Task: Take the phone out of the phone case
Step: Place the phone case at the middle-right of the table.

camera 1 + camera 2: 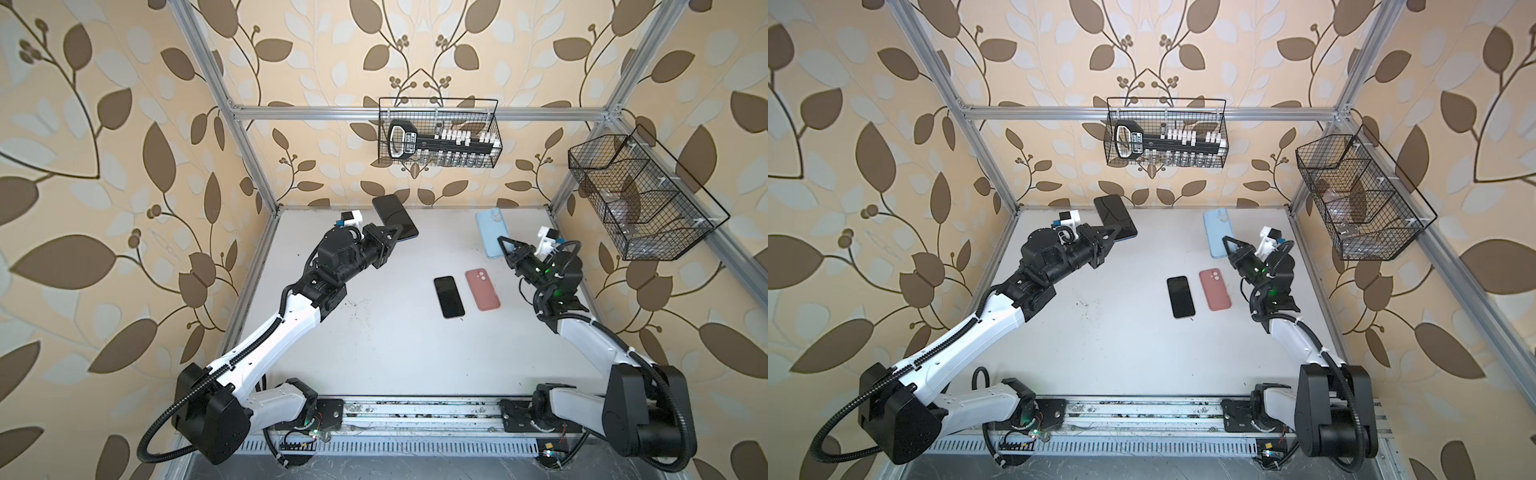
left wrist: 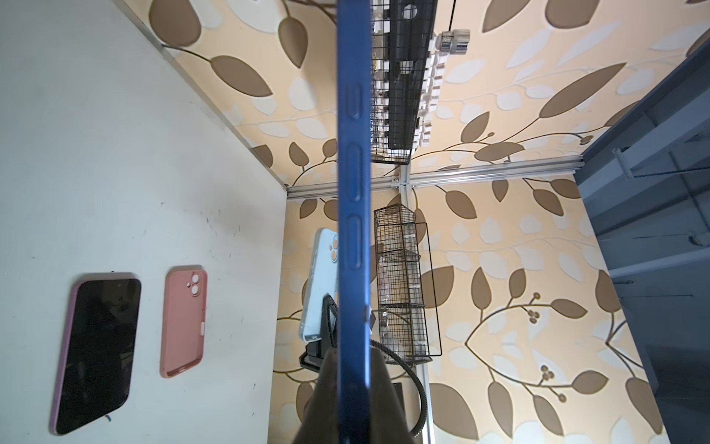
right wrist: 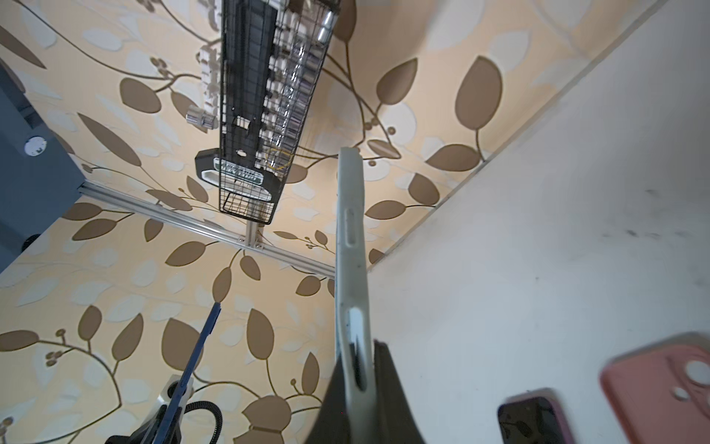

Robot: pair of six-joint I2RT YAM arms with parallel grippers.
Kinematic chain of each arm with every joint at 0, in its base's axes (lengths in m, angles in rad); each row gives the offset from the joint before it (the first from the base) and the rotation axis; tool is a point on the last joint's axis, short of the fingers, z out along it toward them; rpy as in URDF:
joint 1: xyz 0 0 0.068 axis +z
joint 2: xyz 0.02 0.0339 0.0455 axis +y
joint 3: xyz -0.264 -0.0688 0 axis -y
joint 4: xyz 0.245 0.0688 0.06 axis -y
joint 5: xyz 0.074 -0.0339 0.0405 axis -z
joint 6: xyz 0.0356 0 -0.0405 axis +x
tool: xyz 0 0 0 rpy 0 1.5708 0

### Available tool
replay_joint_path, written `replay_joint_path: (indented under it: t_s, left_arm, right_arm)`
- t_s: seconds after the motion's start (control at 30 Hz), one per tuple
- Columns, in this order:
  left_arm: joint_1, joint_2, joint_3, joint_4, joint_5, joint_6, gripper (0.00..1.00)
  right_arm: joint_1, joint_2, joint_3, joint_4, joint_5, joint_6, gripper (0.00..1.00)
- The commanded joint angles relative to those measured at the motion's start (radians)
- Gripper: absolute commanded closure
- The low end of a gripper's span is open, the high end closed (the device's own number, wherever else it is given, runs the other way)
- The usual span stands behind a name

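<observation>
Phone [image 1: 392, 216] and pale blue case [image 1: 490, 232] are well apart, each held up off the tabletop [image 1: 374, 353] by its own arm. The left gripper [image 1: 398, 236] pinches the phone's near end by its near left corner. In the left wrist view its fingers [image 2: 326, 403] press on both faces, with the blue side edge running away between them. That edge cuts across this view and hides part of the pale blue case behind it.

The right gripper [image 1: 508, 246] is clamped on the near end of the case, toward its near right corner, with the camera hole at the far end. Its fingers [image 3: 388, 403] squeeze the thin wall.

Nearer the right edge, a second phone [image 1: 449, 297] lies flat, screen up, just beside a pink case [image 1: 482, 289] — not touching. Its pinkish rim may be its own frame or a thin cover; I cannot tell.

A wire basket [image 1: 440, 133] hangs on the back wall and a side basket [image 1: 640, 199] on the right wall.
</observation>
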Motion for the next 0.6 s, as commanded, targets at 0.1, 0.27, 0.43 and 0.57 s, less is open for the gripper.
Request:
replay_joint_path:
  t_s: [0.1,0.27,0.43,0.57]
  left_arm:
    - [0.032,-0.006,0.033,0.070,0.156,0.090,1.00]
    - [0.041,0.006,0.045,0.053,0.183,0.111,1.00]
    - [0.042,0.004,0.032,0.064,0.185,0.105,1.00]
    - [0.041,0.011,0.032,0.066,0.187,0.106,1.00]
  right_arm:
    - [-0.184,-0.015,-0.060,-0.226,-0.166,-0.136,1.00]
    - [-0.254,0.002,-0.079,-0.279,-0.192,-0.208,1.00]
    - [-0.276,0.056,-0.073,-0.299,-0.219,-0.249,1.00]
    - [-0.290,0.094,-0.077,-0.307,-0.223,-0.278,1.00]
